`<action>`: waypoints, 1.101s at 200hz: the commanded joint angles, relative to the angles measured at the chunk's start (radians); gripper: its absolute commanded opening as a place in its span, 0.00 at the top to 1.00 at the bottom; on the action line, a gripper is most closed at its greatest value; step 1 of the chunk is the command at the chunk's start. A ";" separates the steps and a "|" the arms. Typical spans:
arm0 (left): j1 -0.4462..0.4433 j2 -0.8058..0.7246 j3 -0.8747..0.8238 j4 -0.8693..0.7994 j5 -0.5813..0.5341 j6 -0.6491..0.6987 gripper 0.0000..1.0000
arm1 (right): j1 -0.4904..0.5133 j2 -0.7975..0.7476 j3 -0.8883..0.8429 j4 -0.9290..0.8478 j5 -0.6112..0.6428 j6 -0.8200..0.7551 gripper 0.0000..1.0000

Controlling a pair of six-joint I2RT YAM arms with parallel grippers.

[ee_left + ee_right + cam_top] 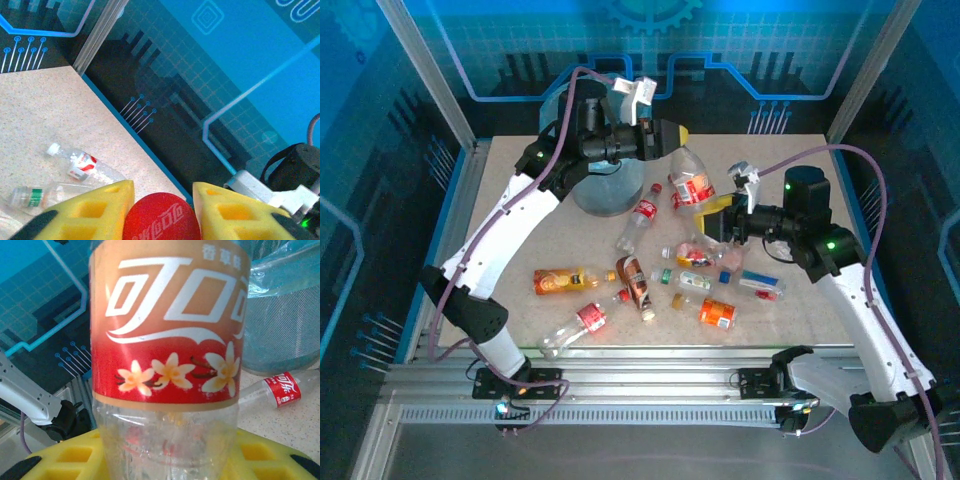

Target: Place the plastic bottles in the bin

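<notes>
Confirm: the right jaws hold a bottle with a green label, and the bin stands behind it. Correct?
Wrong on the colour: the right wrist view shows the label is red and tan with white flowers, not green. The right gripper does hold the bottle in its jaws, and the bin stands behind it.

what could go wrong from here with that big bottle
1. The right hand clamps the big bottle below its label, on the thin clear body, which could buckle or slip.
2. The left hand pinches a red cap, seemingly that bottle's; uneven pulls could wrench it loose.
3. The bottle hangs beside the bin, not over it, so a release now would likely drop it among the loose bottles.
</notes>
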 commanded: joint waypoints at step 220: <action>0.407 0.263 0.531 0.034 -0.572 0.207 1.00 | 0.164 0.145 0.262 -0.022 0.537 0.016 0.09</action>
